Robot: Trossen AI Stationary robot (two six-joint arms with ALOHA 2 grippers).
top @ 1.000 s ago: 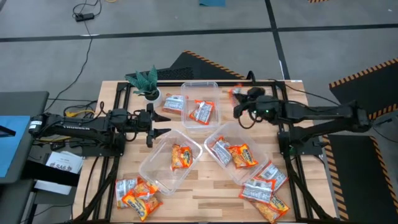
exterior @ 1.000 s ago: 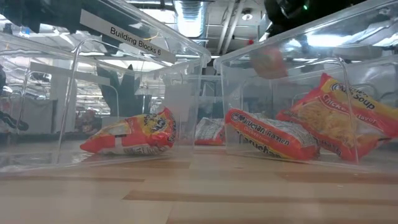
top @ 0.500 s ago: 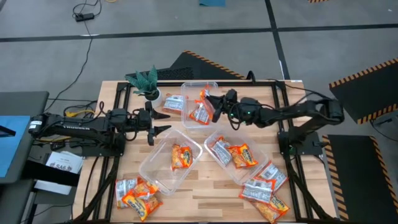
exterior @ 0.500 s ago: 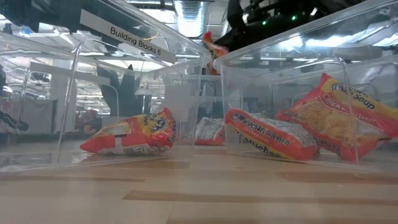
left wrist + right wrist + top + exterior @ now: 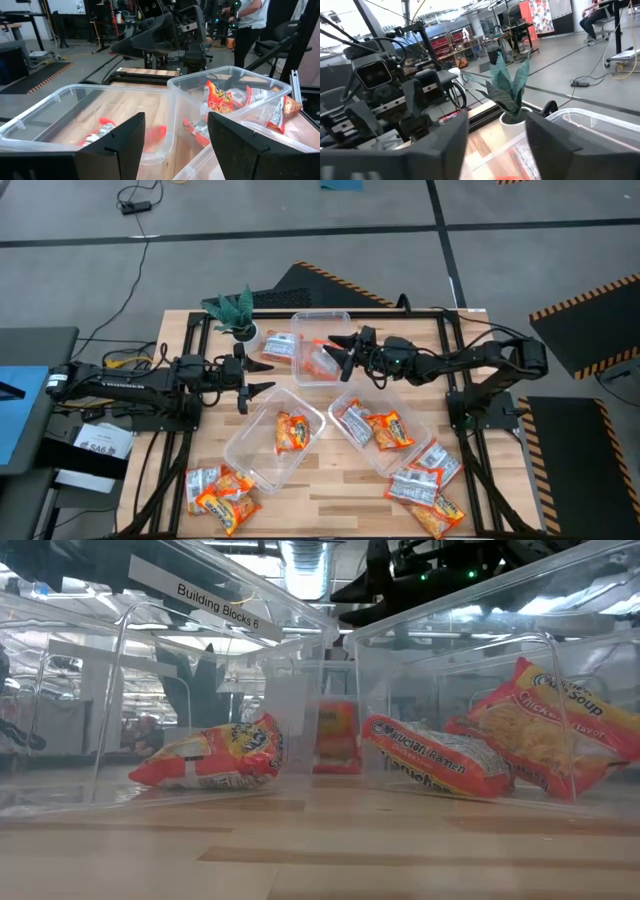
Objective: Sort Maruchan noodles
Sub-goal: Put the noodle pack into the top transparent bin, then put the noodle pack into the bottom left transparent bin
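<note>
right gripper [image 5: 338,352] fingers spread over the far tub [image 5: 345,317], orange noodle packet [image 5: 337,732] seemingly loose below them

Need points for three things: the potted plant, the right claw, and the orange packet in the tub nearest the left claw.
potted plant [image 5: 232,310]: high view, on its leaves.
right claw [image 5: 337,352]: high view, midway between its open fingertips, over the far tub.
orange packet [image 5: 291,431]: high view, on the wrapper's middle, inside the tub.

arms: dark, slim, jointed | right claw [image 5: 336,352]: black pointed fingers
</note>
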